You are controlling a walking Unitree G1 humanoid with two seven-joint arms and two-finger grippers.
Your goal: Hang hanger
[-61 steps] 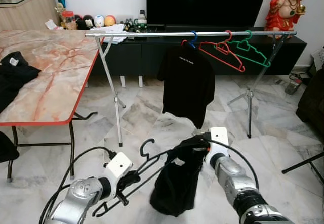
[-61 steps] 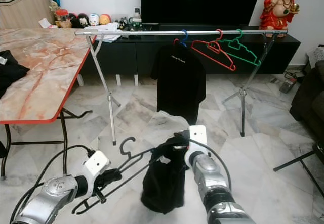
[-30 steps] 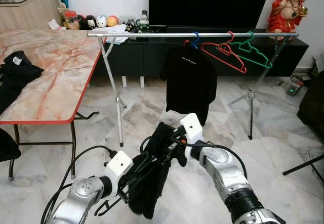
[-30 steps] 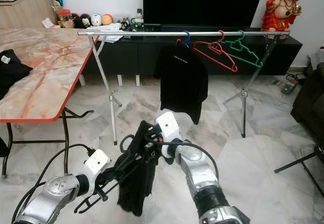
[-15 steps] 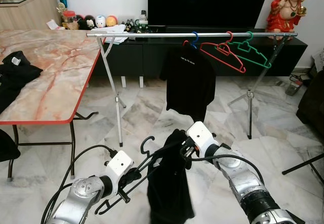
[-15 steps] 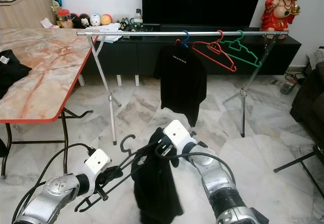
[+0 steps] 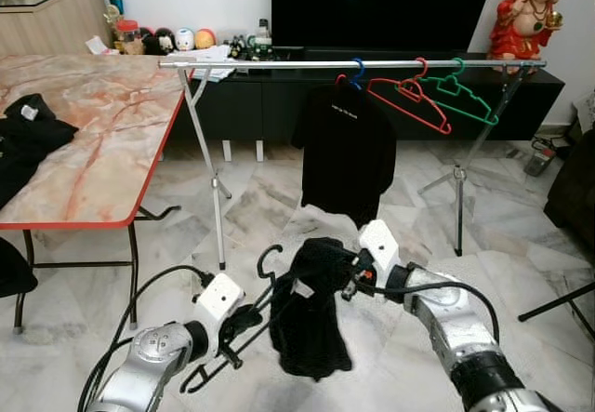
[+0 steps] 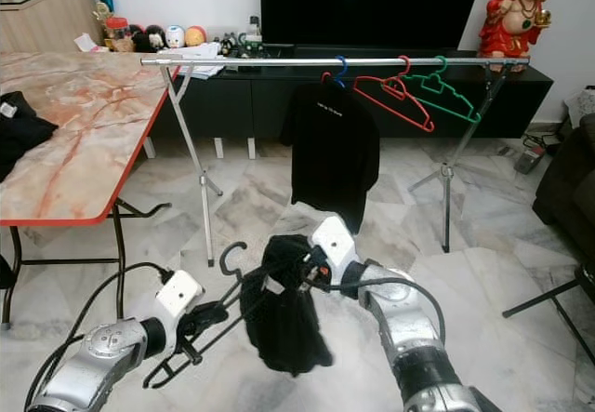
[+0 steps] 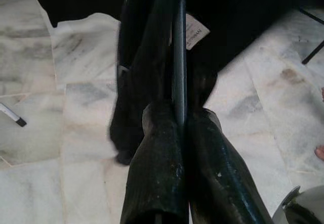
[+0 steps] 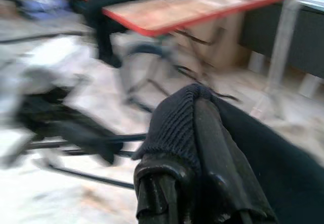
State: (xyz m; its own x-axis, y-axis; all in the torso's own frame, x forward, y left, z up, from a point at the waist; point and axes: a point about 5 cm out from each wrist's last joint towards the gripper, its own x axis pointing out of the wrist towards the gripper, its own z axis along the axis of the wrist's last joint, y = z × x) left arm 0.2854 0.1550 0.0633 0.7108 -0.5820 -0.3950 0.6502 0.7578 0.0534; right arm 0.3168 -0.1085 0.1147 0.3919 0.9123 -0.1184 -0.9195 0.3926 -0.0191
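My left gripper (image 7: 244, 324) clenched the black hanger (image 7: 256, 312) — its length slanted rightward toward my right gripper (image 7: 346, 272), grasping the shirt (image 7: 311, 324) collar.

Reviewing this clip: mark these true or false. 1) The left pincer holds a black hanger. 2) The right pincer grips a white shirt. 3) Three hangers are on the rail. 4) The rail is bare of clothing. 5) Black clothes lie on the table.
1) True: the left pincer is shut on the black hanger.
2) False: the right pincer grips a black shirt.
3) True: blue hanger, red hanger and green hanger on the rail.
4) False: a hung shirt is under the blue hanger.
5) True: black clothes on the table.
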